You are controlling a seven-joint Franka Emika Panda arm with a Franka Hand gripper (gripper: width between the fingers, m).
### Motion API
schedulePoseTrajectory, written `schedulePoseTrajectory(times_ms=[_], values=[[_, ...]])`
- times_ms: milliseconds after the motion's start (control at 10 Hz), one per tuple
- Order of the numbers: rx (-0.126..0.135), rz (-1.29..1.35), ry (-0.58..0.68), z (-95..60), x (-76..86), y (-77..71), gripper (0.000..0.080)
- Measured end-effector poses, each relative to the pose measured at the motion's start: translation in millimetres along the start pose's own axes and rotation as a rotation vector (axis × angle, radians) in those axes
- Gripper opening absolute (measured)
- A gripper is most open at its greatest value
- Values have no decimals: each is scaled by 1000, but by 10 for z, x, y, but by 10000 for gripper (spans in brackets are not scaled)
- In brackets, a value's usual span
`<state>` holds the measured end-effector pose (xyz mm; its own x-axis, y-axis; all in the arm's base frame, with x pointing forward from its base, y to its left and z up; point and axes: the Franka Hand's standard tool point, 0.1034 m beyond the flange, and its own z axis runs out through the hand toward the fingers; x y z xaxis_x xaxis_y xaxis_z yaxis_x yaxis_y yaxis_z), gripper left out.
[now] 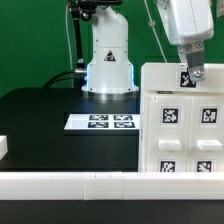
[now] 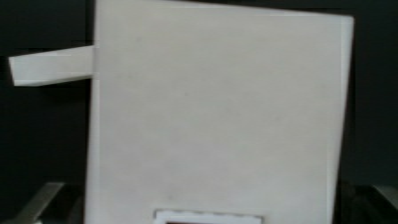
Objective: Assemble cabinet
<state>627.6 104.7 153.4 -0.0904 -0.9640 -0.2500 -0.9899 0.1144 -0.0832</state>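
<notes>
Nearest to you runs a long white rail [image 1: 70, 185] across the front of the black table [image 1: 40, 120], and right behind it, on the exterior view's right, stands the cabinet [image 1: 180, 125] — big white body, upright, tag markers showing on its front face. The white top on it is your piece, and the gripper [image 1: 193, 76] is down on its top edge, fingers pointing straight down beside a tag marker there. The jaws are open, not clamped on the panel; the wrist view is filled by a broad white face of the cabinet [image 2: 214, 110] with only dark hints of the fingers at the frame's corners. Judging by that, you're handling the cabinet's top piece, so keep the wrist vertical and square to the panel. A tall light box like this looks likely to tip or skid if you push off-centre. Move slowly, and watch the front rail — the body sits close to it. Further back, the marker board [image 1: 100, 122] lies flat mid-table, well clear. Beyond it stands the arm's white base [image 1: 108, 60], the arm reaching up out of frame and coming down over the cabinet.
</notes>
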Motion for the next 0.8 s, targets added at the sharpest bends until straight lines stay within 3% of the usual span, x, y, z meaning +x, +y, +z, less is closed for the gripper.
schedulePoseTrajectory(times_ms=[100,500,800], values=[[0,-4,0,0,-2,0,647],[-50,-256,-29,-228,-120,50,648],[-44,-436,-31,-206,-110,43,648]])
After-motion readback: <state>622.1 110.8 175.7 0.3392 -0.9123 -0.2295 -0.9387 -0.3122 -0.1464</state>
